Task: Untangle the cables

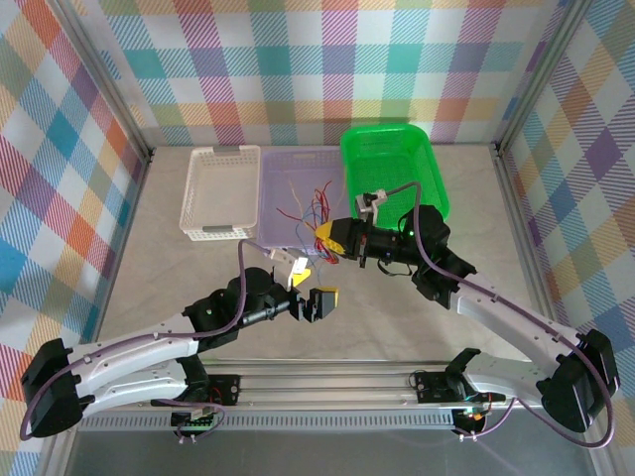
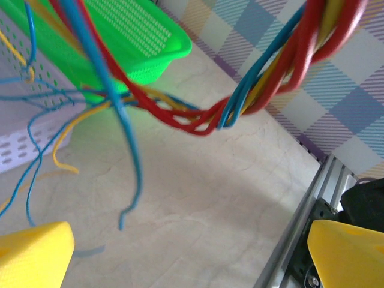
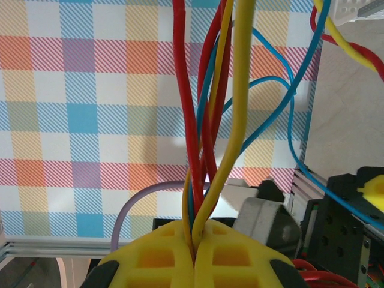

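The right gripper point(image 3: 193, 243) has its yellow jaws pressed together, pinching the cables point(image 3: 243, 90). Red, yellow and blue strands all leave the seam between the jaws as one tight bunch, then spread apart farther from the tips. One blue strand loops out to the side of the bunch.

From above, the right gripper point(image 1: 327, 236) sits at the near edge of the purple basket point(image 1: 283, 164). The cables point(image 1: 308, 206) fan out from its jaws over the basket floor.

The left gripper point(image 2: 192, 258) has its jaws spread wide, with nothing between them. The cables point(image 2: 198, 120) hang ahead of these jaws as a twisted red, blue and yellow rope, clear of both fingers. A loose blue end dangles toward the gap between them, nearer the left finger, without touching it. More thin blue and yellow ends trail off on that same side.

In the overhead view the left gripper point(image 1: 314, 285) is over the bare desk point(image 1: 387, 317), just in front of the right jaws. The green basket point(image 1: 392, 169) and white basket point(image 1: 220, 193) flank the purple one.
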